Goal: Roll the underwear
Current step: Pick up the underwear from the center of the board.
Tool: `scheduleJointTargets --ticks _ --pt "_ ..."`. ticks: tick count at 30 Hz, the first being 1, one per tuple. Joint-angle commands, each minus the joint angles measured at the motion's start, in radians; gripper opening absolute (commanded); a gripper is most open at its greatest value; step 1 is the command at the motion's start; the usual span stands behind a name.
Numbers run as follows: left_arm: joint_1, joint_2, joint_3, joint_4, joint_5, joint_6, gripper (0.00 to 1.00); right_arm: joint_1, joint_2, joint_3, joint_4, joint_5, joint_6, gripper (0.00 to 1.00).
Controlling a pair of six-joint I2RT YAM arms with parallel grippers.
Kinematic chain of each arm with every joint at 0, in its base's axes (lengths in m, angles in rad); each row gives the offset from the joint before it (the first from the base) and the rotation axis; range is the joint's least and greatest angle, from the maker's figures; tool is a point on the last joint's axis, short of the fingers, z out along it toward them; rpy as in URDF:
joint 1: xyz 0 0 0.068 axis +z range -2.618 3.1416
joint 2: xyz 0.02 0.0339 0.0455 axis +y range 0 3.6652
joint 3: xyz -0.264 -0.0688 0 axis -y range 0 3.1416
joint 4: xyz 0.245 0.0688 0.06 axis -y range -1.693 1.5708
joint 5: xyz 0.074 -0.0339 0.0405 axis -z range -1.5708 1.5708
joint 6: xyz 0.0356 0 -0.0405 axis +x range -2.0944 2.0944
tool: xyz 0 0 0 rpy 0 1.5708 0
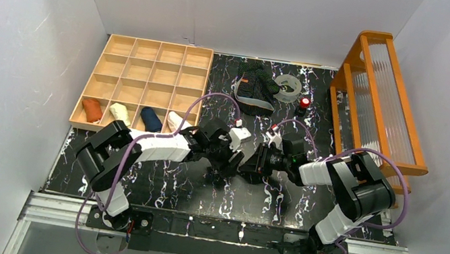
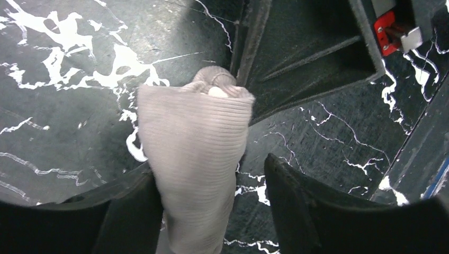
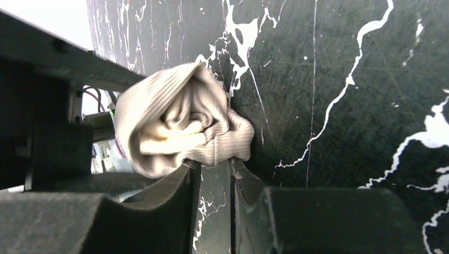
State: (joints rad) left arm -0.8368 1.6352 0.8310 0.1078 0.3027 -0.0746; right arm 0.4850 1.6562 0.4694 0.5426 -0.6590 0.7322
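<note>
Two robot arms meet over the middle of a black, white-veined marble surface (image 1: 152,184). Between them lies the plain beige-grey ribbed cloth underwear (image 2: 193,159), already wound into a loose roll; the arms hide it in the overhead view.

In the left wrist view the roll runs up the centre of the frame. The left claw (image 2: 212,169) is spread around its near end. One finger (image 2: 132,211) is against the cloth and the other stands clear of it, so the claw is not gripping.

In the right wrist view the roll's open, spiralled end fills the centre left. The right claw (image 3: 214,164) is drawn nearly together just below it, at the lowest fold. Marble shows through the narrow gap between its fingers, and it cannot be told whether they pinch the hem.

The black fabric item with thin pale stripes and a grey edge (image 1: 256,85) lies bunched at upper centre, well apart from the arms.

The beige roll looks light, soft and springy, and likely to loosen if let go. A hold across the whole bundle near its middle, pressing the layers together, would probably keep it wound better than a pinch on one loose edge.
</note>
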Motion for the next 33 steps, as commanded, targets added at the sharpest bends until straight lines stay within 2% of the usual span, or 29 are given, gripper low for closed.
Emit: scheduleJointTargets --ticks 1,5,7,9,14,20,22,23,27,33 --pt "-0.010 0.072 0.033 -0.102 0.115 0.034 0.67 0.006 0.017 0.043 0.050 0.021 0.003 0.33" --pt "-0.010 0.124 0.044 -0.102 0.155 0.021 0.70 0.006 0.036 0.048 0.057 0.014 0.011 0.33" --pt "-0.010 0.148 0.043 -0.088 0.136 -0.005 0.65 0.006 0.044 0.049 0.061 0.006 0.012 0.33" --pt "-0.010 0.153 0.035 -0.077 0.089 -0.013 0.57 0.006 0.046 0.054 0.053 0.003 0.007 0.33" --pt "-0.010 0.155 0.036 -0.102 -0.016 -0.003 0.24 0.003 0.037 0.078 0.008 -0.003 -0.014 0.34" --pt "-0.009 0.110 0.038 -0.140 -0.118 0.012 0.03 -0.004 -0.021 0.128 -0.135 0.021 -0.073 0.38" --pt "0.006 0.078 0.036 -0.126 -0.119 0.000 0.00 -0.013 -0.071 0.142 -0.215 0.085 -0.109 0.44" --pt "0.021 0.057 0.030 -0.115 -0.106 -0.011 0.00 -0.016 -0.095 0.145 -0.254 0.114 -0.122 0.57" --pt "0.102 -0.027 0.023 -0.065 -0.026 -0.054 0.00 -0.044 -0.190 0.155 -0.346 0.168 -0.147 0.62" --pt "0.197 -0.120 0.077 -0.139 0.028 -0.076 0.00 -0.057 -0.311 0.167 -0.380 0.223 -0.136 0.65"
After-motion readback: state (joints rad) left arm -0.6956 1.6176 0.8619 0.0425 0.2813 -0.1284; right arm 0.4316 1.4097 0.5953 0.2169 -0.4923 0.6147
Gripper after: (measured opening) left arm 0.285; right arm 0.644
